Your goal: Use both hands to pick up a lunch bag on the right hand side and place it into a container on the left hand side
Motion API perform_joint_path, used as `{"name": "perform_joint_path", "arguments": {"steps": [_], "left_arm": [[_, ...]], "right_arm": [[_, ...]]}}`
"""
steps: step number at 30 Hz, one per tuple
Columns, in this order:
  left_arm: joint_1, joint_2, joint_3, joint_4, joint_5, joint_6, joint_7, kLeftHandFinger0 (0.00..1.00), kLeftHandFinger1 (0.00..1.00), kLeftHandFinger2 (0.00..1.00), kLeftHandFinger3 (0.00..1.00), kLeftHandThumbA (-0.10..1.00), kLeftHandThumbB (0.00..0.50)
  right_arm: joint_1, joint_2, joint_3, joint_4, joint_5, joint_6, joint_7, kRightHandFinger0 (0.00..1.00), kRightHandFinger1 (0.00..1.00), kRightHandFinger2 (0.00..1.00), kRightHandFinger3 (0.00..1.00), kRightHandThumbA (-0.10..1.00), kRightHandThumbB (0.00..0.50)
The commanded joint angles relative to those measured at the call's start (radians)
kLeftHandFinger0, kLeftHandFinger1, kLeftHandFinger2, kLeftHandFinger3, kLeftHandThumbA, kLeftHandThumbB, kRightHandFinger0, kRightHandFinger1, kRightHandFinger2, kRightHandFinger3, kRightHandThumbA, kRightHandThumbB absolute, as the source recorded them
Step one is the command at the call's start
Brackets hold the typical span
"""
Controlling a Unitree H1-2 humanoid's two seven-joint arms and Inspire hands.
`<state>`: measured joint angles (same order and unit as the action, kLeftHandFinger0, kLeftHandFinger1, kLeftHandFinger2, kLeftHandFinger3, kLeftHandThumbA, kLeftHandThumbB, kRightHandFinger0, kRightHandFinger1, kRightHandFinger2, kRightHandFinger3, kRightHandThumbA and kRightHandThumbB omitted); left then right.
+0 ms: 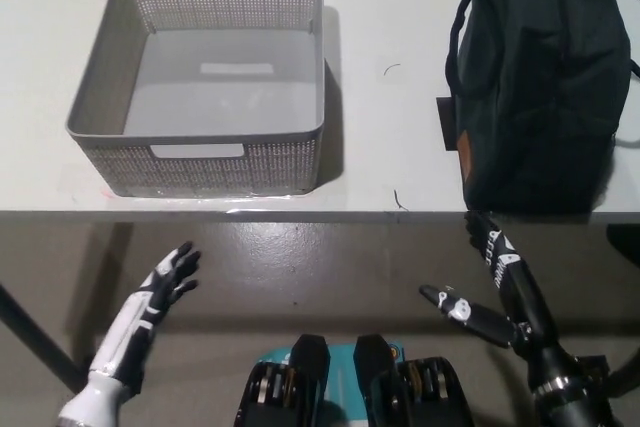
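From the head view, nearest the camera are the two hands, both below the table edge and over the floor. The left hand [165, 282] sits at lower left with its fingers spread apart and nothing in them. The right hand [490, 282] is at lower right, likewise with fingers splayed and empty, its topmost fingertip just under the front edge of the table [390, 117], almost directly below the bag.

The lunch bag [540, 77], dark and soft-sided with carry straps, stands on the right part of the table, close to its front edge. A small tan label shows on its left side, and a dark flat patch lies on the table just beside it. Neither hand touches it.

The container [200, 162], a grey perforated basket with cut-out handles, sits on the left part of the table, well apart from the bag. Its inside is bare; nothing lies in it.

By my reading the task has not begun: the bag is ungrasped and the basket unfilled. Reaching up, gripping the bag from both sides, carrying it across and setting it down all remain.
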<state>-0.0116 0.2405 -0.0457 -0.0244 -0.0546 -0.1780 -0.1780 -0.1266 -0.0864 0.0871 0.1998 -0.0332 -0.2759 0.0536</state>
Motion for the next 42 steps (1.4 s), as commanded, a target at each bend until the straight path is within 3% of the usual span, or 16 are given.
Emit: {"name": "perform_joint_path", "arguments": {"steps": [1,4,7,12,16,24,26,28,32,36,38,42], "left_arm": [[0.009,-0.007,-0.035,-0.104,-0.036,0.03,-0.05,1.0,1.0,1.0,1.0,1.0,0.234],[-0.003,-0.018,-0.08,-0.164,-0.057,0.031,-0.081,1.0,1.0,1.0,1.0,1.0,0.218],[-0.021,-0.034,-0.117,-0.213,-0.051,0.071,-0.089,1.0,1.0,1.0,1.0,1.0,0.243],[-0.081,-0.067,-0.182,-0.275,-0.045,0.142,-0.113,1.0,1.0,1.0,1.0,1.0,0.283],[-0.128,-0.095,-0.211,-0.301,-0.032,0.173,-0.111,1.0,1.0,1.0,1.0,1.0,0.272],[-0.311,-0.136,-0.232,-0.337,0.011,0.271,-0.107,1.0,1.0,1.0,1.0,1.0,0.266],[-0.348,-0.15,-0.233,-0.325,0.013,0.287,-0.102,1.0,1.0,1.0,1.0,1.0,0.29],[-0.4,-0.177,-0.225,-0.322,-0.003,0.351,-0.09,1.0,1.0,1.0,1.0,1.0,0.323],[-0.485,-0.242,-0.179,-0.306,-0.065,0.43,-0.058,1.0,1.0,1.0,1.0,1.0,0.301],[-0.609,-0.309,-0.099,-0.281,-0.124,0.513,-0.024,1.0,1.0,1.0,1.0,1.0,0.302],[-0.673,-0.349,-0.054,-0.242,-0.146,0.544,0.004,1.0,1.0,1.0,1.0,1.0,0.29],[-0.763,-0.377,0.008,-0.136,-0.145,0.52,0.027,1.0,1.0,1.0,1.0,1.0,0.271]], "right_arm": [[0.059,-0.002,-0.011,-0.126,0.041,-0.013,0.019,1.0,1.0,1.0,1.0,1.0,0.285],[0.111,-0.016,-0.025,-0.177,0.048,-0.061,0.018,1.0,1.0,1.0,1.0,1.0,0.235],[0.142,-0.024,-0.048,-0.217,0.069,-0.08,0.015,1.0,1.0,1.0,1.0,1.0,0.196],[0.188,-0.029,-0.107,-0.336,0.092,-0.068,-0.012,1.0,1.0,1.0,1.0,1.0,0.243],[0.209,-0.029,-0.158,-0.407,0.132,-0.068,-0.021,1.0,1.0,1.0,1.0,1.0,0.248],[0.096,-0.089,-0.338,-0.511,0.245,0.005,-0.073,1.0,1.0,1.0,1.0,1.0,0.199],[0.063,-0.095,-0.362,-0.503,0.236,0.009,-0.085,1.0,1.0,1.0,1.0,1.0,0.192],[0.019,-0.1,-0.38,-0.483,0.223,0.004,-0.094,1.0,1.0,1.0,1.0,1.0,0.16],[-0.035,-0.11,-0.397,-0.484,0.238,0.028,-0.095,1.0,1.0,1.0,1.0,1.0,0.146],[-0.122,-0.142,-0.419,-0.444,0.291,0.087,-0.092,1.0,1.0,1.0,1.0,1.0,0.158],[-0.177,-0.16,-0.44,-0.401,0.322,0.106,-0.1,1.0,1.0,1.0,1.0,1.0,0.202],[-0.257,-0.182,-0.464,-0.324,0.372,0.127,-0.097,1.0,1.0,1.0,1.0,1.0,0.206]]}}
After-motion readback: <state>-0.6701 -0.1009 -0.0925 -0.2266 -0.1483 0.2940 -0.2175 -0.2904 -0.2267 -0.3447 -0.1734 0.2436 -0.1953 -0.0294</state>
